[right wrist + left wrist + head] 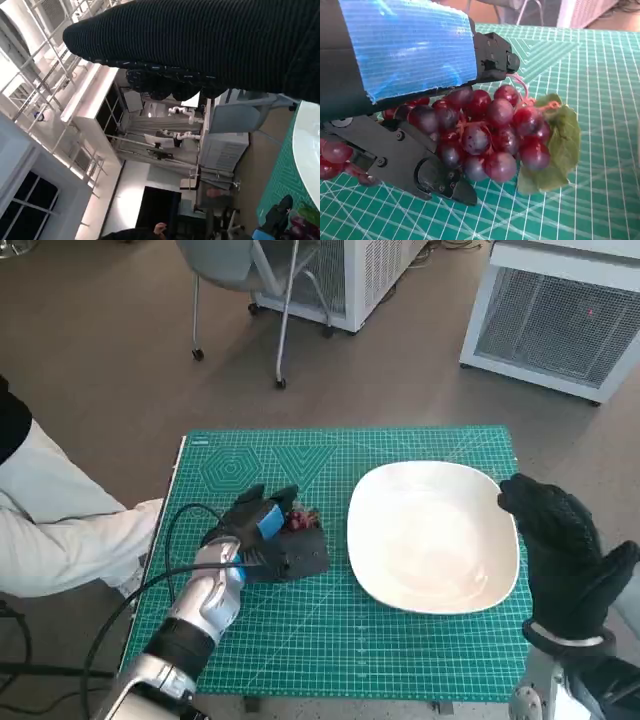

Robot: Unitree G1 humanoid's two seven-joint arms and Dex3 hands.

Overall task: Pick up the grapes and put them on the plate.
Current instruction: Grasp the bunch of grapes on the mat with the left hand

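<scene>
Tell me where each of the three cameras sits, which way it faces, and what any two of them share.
Head view: on the robot's head, looking steeply down at the green mat, white plate, left hand over the grapes, and right hand.
Left wrist view: behind the left hand, looking along the mat at the grapes; blue-taped back and black fingers show.
Right wrist view: behind the right hand, turned sideways, facing the room; glove shows.
Shared: all three show the grapes.
</scene>
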